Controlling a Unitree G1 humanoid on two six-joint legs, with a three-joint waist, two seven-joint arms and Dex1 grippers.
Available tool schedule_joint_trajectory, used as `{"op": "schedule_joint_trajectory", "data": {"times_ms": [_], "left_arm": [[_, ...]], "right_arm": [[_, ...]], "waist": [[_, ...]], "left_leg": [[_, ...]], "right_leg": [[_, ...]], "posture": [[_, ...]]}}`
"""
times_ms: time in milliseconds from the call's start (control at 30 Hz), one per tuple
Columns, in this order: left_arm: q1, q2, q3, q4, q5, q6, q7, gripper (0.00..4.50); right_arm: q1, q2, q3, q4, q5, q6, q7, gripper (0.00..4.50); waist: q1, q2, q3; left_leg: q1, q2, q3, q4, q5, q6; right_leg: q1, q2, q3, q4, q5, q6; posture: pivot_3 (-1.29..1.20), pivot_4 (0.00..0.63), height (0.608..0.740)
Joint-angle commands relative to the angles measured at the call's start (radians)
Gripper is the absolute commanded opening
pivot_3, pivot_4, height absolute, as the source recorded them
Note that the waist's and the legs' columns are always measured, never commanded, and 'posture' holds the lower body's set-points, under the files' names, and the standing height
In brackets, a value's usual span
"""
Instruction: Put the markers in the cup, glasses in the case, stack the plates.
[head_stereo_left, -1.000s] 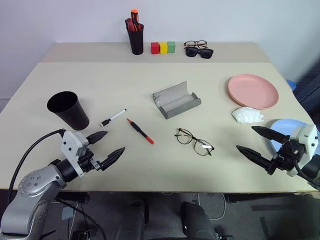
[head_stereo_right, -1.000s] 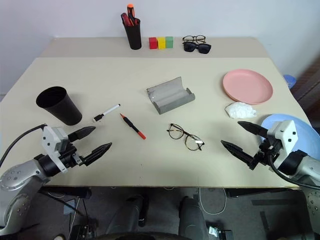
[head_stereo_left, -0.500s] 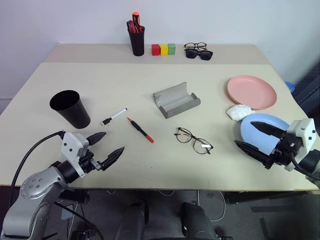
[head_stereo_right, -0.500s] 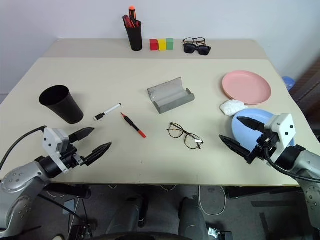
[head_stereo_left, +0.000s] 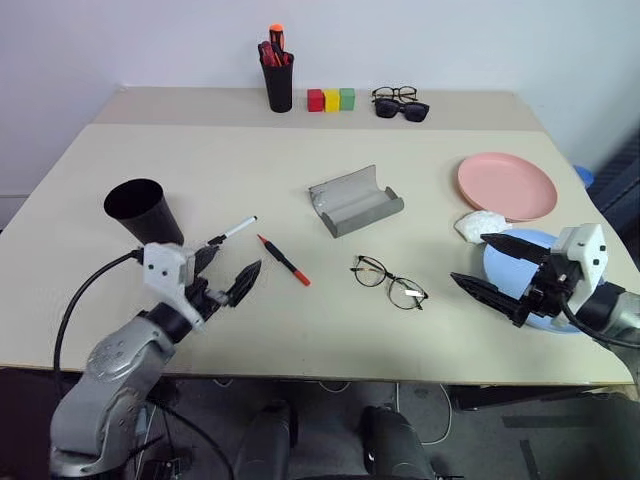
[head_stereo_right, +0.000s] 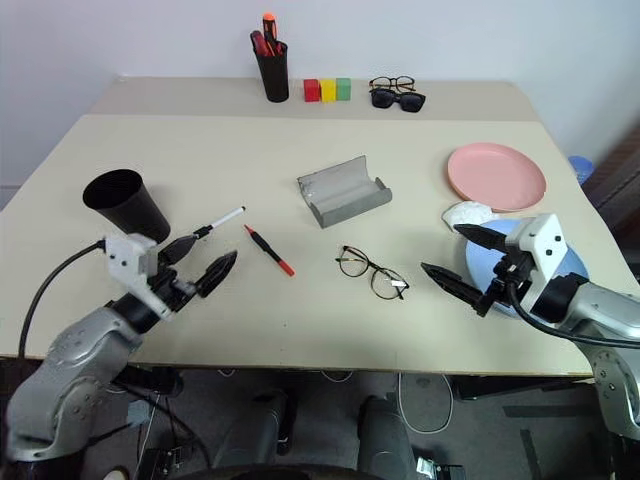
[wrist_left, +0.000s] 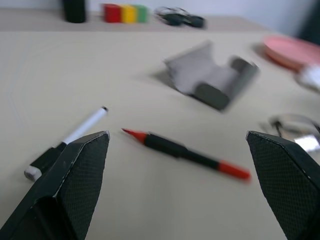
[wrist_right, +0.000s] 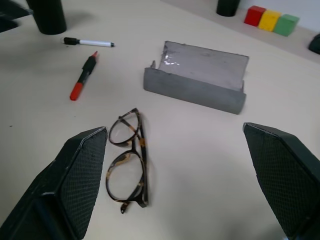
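The table (head_stereo_left: 200, 160) is carrying everything, largest first. The pink plate (head_stereo_left: 506, 185) is sitting at the right of the frame, and the blue plate (head_stereo_left: 520, 290) is lying just below it at the right edge, partly behind the right gripper (head_stereo_left: 483, 267), whose fingers are standing wide apart with nothing between them. The grey case (head_stereo_left: 355, 200) is lying open at the centre, its long axis running from lower left to upper right. The black cup (head_stereo_left: 140, 210) is standing upright at the left. The glasses (head_stereo_left: 389, 281) are lying folded below the case, between the two arms and nearer the right gripper.

The left gripper (head_stereo_left: 228, 268) is hovering at the lower left with its fingers spread apart and empty. The white marker (head_stereo_left: 231, 231) is lying just above it, slanting from lower left to upper right, right beside the cup. The red marker (head_stereo_left: 284, 260) is lying just to the right of the gripper, slanting from upper left to lower right. Both markers are far nearer the left arm, so I judge a marker pick-up falling to it.
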Motion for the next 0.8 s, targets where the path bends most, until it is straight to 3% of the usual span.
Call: {"op": "schedule_joint_trajectory", "data": {"times_ms": [33,200,300,433,667,800], "left_arm": [[-0.148,0.027,-0.056,-0.059,-0.062,0.232,0.083,4.50],[-0.293,0.151,-0.095,0.018,-0.094,0.380,-0.007,4.50],[-0.349,0.165,-0.088,0.094,-0.076,0.421,0.004,4.50],[-0.478,-0.004,0.016,0.207,-0.035,0.594,0.218,4.50],[-0.608,-0.257,0.206,0.233,0.045,0.867,0.391,4.50],[-0.665,-0.371,0.265,0.254,0.145,0.920,0.472,4.50]], "right_arm": [[-0.035,-0.016,0.001,0.022,-0.008,-0.030,0.022,4.42],[-0.052,-0.011,0.010,0.077,-0.033,-0.079,0.063,4.42],[-0.052,-0.007,0.008,0.109,-0.042,-0.108,0.086,4.42],[-0.038,-0.001,0.002,0.155,-0.063,-0.165,0.116,4.42],[-0.024,0.005,0.010,0.157,-0.070,-0.190,0.117,4.42],[-0.037,-0.003,0.017,0.166,-0.072,-0.189,0.126,4.42]], "waist": [[-0.001,0.000,0.000],[-0.007,0.000,0.000],[-0.004,0.000,0.000],[0.002,-0.002,0.001],[-0.002,-0.005,0.003],[-0.002,-0.006,0.003]], "left_leg": [[0.000,0.000,0.000,0.001,0.000,0.000],[0.000,0.000,0.001,0.003,0.000,0.000],[0.000,0.000,0.000,0.002,0.000,0.000],[0.000,-0.001,0.000,0.004,0.000,0.000],[0.000,-0.002,-0.001,0.005,0.000,0.000],[0.000,-0.002,-0.001,0.005,0.000,0.000]], "right_leg": [[0.001,0.000,0.000,0.000,0.000,0.001],[0.001,0.001,0.001,0.001,0.001,0.001],[0.000,0.001,0.001,0.001,0.003,-0.003],[0.001,0.001,0.000,0.002,0.002,-0.001],[0.002,0.001,0.001,0.001,0.003,0.005],[0.003,0.001,0.001,0.001,0.002,0.006]], "posture": [[0.00,0.150,0.740],[0.00,0.150,0.740],[0.00,0.150,0.740],[0.00,0.150,0.740],[0.00,0.150,0.740],[0.00,0.150,0.740]]}}
